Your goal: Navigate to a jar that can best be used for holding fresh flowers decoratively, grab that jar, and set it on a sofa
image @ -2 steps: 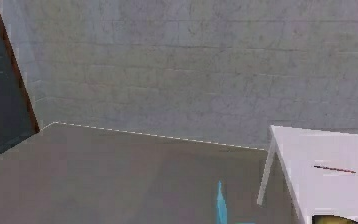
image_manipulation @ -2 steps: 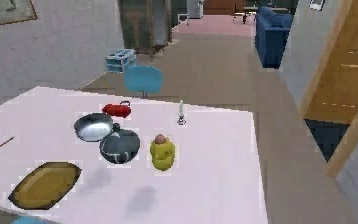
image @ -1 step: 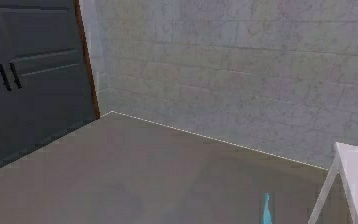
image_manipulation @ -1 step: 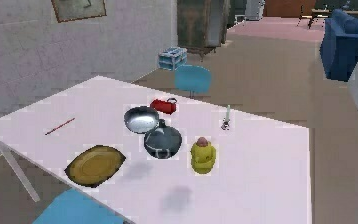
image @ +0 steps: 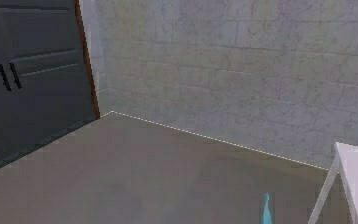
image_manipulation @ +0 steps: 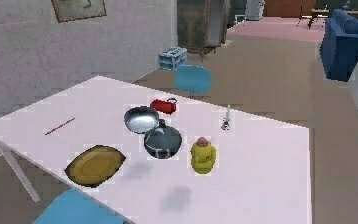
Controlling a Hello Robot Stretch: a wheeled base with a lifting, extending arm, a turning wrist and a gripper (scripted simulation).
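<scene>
Straight ahead: a dark double door (image: 32, 75) with 2 upright handles is taking up the forward view's left, edged by a reddish-brown frame (image: 87, 60). A pale tiled wall (image: 237, 70) is running across the rest and meeting a grey-brown floor (image: 137, 170).
Desk: a pale desk (image_manipulation: 257, 175) is stretching across most of the arm side view.
Jar: no blob is showing clearly enough to be called a jar. The closest in shape is a yellow rounded vessel (image_manipulation: 203, 156) with a brownish top, standing upright on the desk near its middle, just right of a dark round pan (image_manipulation: 162, 141).
Other things on the desk: a shiny bowl (image_manipulation: 139, 119) is sitting just beside the pan, with a small red thing (image_manipulation: 165, 105) behind them. A thin pale candle in a small holder is standing farther right. An olive plate (image_manipulation: 95, 164) is lying toward the near left, and a thin stick (image_manipulation: 59, 126) is lying at the left end.
Chairs: 2 are showing, a blue chair (image_manipulation: 192, 78) beyond the far edge and a second blue seat (image_manipulation: 82, 212) at the near edge.
Sofa: a blue sofa (image_manipulation: 345, 45) is sitting at the arm side view's upper right, well apart from the desk.
Wall: a framed picture (image_manipulation: 79, 8) is hanging above the desk's left end.
Tool: I cannot tell its state or whether it is holding anything.
</scene>
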